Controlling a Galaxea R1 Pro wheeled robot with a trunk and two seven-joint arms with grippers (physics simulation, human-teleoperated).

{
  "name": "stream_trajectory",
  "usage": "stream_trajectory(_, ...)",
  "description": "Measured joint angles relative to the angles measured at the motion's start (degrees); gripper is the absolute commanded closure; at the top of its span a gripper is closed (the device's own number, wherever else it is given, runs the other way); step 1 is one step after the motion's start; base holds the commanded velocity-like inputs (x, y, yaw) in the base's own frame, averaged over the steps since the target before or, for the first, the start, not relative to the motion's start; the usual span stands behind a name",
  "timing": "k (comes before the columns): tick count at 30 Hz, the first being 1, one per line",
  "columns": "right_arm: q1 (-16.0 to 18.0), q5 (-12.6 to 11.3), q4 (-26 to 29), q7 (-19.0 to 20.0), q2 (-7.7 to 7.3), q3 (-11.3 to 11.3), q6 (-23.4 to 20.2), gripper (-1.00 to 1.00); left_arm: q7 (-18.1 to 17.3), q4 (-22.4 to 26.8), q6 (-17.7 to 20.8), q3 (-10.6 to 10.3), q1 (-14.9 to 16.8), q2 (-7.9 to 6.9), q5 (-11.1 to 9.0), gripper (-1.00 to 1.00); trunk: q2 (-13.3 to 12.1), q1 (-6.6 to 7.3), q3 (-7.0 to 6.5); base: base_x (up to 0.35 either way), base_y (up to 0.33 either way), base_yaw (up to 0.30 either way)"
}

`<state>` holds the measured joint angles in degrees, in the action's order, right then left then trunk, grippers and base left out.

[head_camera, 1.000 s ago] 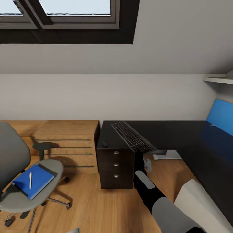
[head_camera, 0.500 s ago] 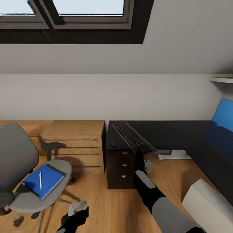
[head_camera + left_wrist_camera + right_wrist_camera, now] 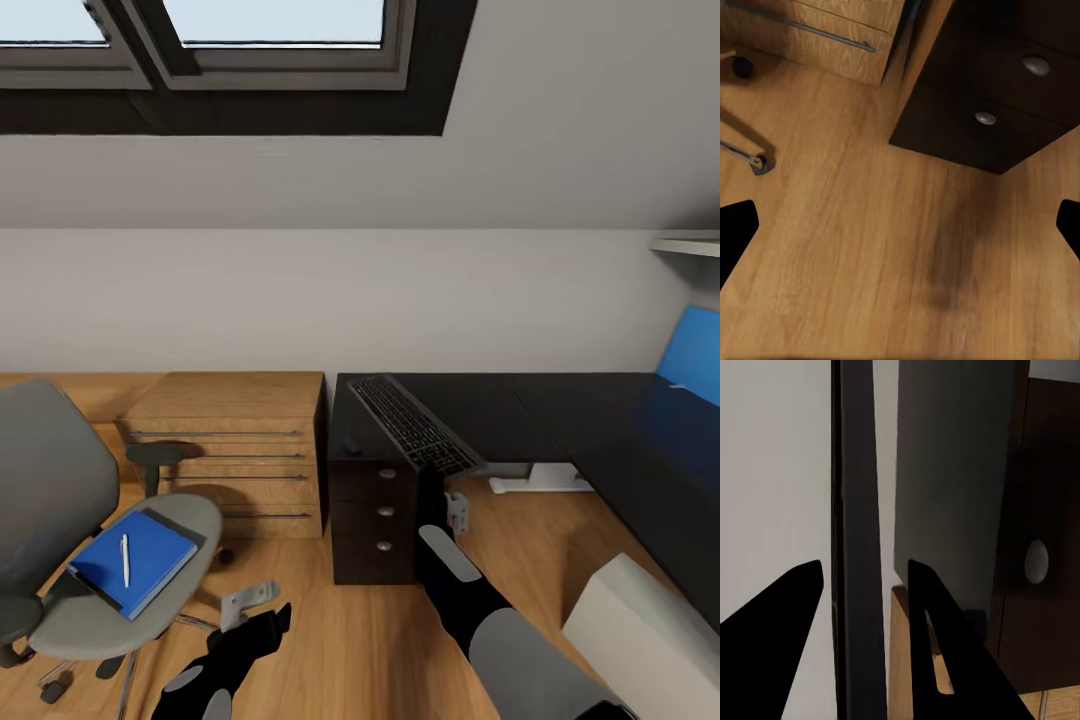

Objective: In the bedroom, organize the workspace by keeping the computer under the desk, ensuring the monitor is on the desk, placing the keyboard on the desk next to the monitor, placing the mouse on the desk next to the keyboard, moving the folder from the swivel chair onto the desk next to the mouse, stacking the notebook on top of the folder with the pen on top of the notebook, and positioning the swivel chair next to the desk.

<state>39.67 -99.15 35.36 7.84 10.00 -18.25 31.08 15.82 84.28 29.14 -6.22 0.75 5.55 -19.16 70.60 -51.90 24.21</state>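
A sloped grey ceiling [image 3: 560, 120] runs down to a pale wall [image 3: 400, 300] at the far side of the attic room, with dark-framed skylights [image 3: 270, 30] at the upper left letting in flat daylight. Below, a warm wood floor [image 3: 330, 640] stretches toward the viewer. Against the far wall a low light-wood shelving unit [image 3: 230, 450] with thin dark rails sits just left of a black drawer unit [image 3: 375, 520] with round silver knobs, while a white shelf edge [image 3: 685, 243] shows high on the right.
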Motion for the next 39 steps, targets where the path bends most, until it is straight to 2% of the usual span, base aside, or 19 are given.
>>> stream_trajectory(15, 0.0, 0.03, -0.11, -0.03, 0.0, 0.09, 0.3, 1.0, -0.04, -0.07, -0.17, -0.31, 0.0, 0.07, 0.19, -1.0, 0.0, 0.01, 0.0, 0.298, 0.0, 0.0)
stream_trajectory(22, 0.0, 0.17, -0.47, -0.21, 0.0, 0.11, 1.65, 1.0, -0.09, 0.82, -0.03, -0.3, 0.0, 0.08, 0.16, -1.0, 0.0, -0.01, 0.0, 0.049, 0.0, 0.0)
stream_trajectory(28, 0.0, 0.06, -0.59, -0.31, 0.0, 0.13, 7.74, 1.0, -0.03, 2.2, 0.03, -0.21, 0.0, 0.08, -0.09, -1.0, 0.0, -0.01, 0.0, 0.003, 0.0, 0.0)
stream_trajectory(32, 0.0, 0.04, -0.71, -0.37, 0.0, 0.12, 9.23, 1.0, 0.0, 3.58, 0.11, 0.13, 0.0, 0.08, -0.24, -1.0, 0.0, -0.01, 0.0, 0.0, 0.0, 0.0)
stream_trajectory(36, -0.02, -1.25, -5.46, -0.08, 0.0, 0.25, 8.77, 1.0, 0.16, 3.7, 0.04, 0.51, 0.0, 0.08, -0.11, -1.0, 1.59, -0.89, 0.72, 0.0, 0.0, 0.0)
stream_trajectory(37, 0.0, 0.09, -5.5, -0.1, 0.0, 0.01, 8.85, 1.0, 0.17, 3.67, 0.04, 0.5, 0.0, 0.09, -0.11, -1.0, 1.99, -1.11, 0.89, 0.0, 0.0, 0.0)
stream_trajectory(39, -0.01, -0.5, -5.81, -0.11, 0.0, 0.12, 8.76, 1.0, 0.17, 3.65, 0.04, 0.49, 0.0, 0.09, -0.1, -1.0, 2.79, -1.55, 1.25, 0.0, 0.0, 0.0)
